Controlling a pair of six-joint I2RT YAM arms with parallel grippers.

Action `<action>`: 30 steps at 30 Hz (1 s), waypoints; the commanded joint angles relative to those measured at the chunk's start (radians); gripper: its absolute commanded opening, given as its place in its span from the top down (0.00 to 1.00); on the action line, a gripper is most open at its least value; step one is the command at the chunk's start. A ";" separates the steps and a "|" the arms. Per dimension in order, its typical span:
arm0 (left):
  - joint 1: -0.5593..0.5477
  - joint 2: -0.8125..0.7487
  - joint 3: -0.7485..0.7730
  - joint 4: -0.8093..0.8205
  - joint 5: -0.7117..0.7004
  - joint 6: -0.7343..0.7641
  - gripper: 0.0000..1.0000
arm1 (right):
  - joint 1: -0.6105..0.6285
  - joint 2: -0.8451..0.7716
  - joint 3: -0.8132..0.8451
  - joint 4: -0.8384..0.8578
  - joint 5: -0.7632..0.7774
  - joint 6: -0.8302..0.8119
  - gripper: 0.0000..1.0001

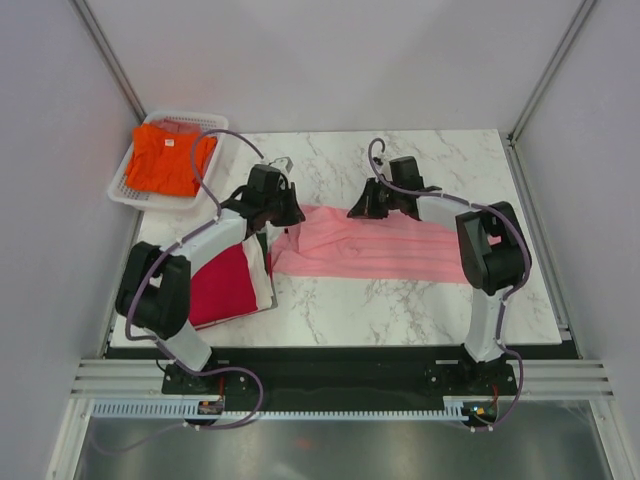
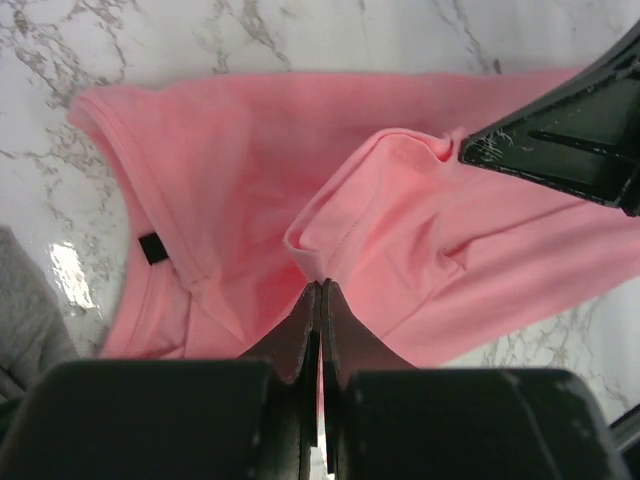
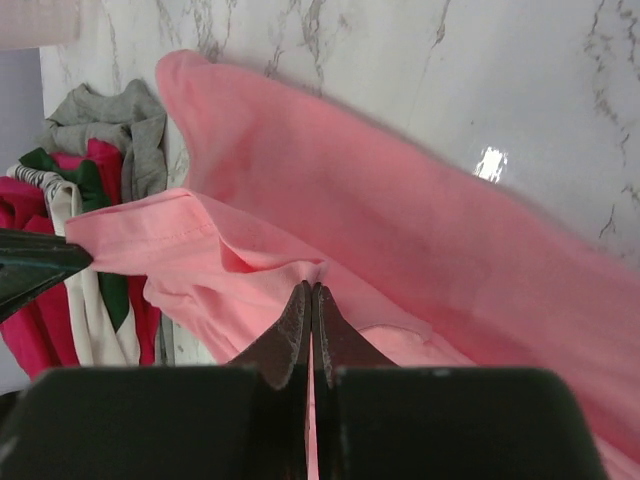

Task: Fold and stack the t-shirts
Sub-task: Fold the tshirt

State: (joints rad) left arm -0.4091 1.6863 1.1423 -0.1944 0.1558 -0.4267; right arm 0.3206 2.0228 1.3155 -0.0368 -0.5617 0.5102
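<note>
T-shirt [image 1: 380, 255] in left hand [image 2: 320, 290], right hand [image 3: 312, 290]

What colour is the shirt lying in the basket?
The t-shirt is orange; the top external view shows it best.

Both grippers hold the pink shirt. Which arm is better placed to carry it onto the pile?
Probably the left: the left gripper is shut on the pink shirt at the end beside the pile; the right gripper grips farther from it.
</note>
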 commanded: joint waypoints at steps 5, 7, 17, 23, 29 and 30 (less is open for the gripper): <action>-0.066 -0.161 -0.134 0.041 -0.042 0.014 0.98 | 0.003 -0.182 -0.137 0.084 0.000 0.007 1.00; -0.088 -0.184 -0.173 0.049 -0.041 0.009 0.98 | 0.002 -0.205 -0.171 0.098 0.000 0.013 0.99; -0.171 -0.273 -0.294 0.059 -0.044 0.008 0.98 | 0.003 -0.312 -0.349 0.136 -0.003 0.017 0.95; -0.191 -0.318 -0.334 0.059 -0.030 0.035 0.98 | 0.003 -0.381 -0.447 0.147 0.014 0.005 0.87; -0.195 -0.303 -0.363 0.062 0.018 0.048 0.98 | 0.005 -0.411 -0.532 0.172 -0.001 0.005 0.88; -0.195 -0.297 -0.369 0.067 0.013 0.048 0.98 | 0.003 -0.418 -0.544 0.175 -0.003 0.005 0.88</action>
State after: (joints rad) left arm -0.5980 1.3941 0.7948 -0.1589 0.1432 -0.4206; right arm 0.3206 1.6497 0.8089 0.0849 -0.5526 0.5270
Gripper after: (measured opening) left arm 0.025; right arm 0.123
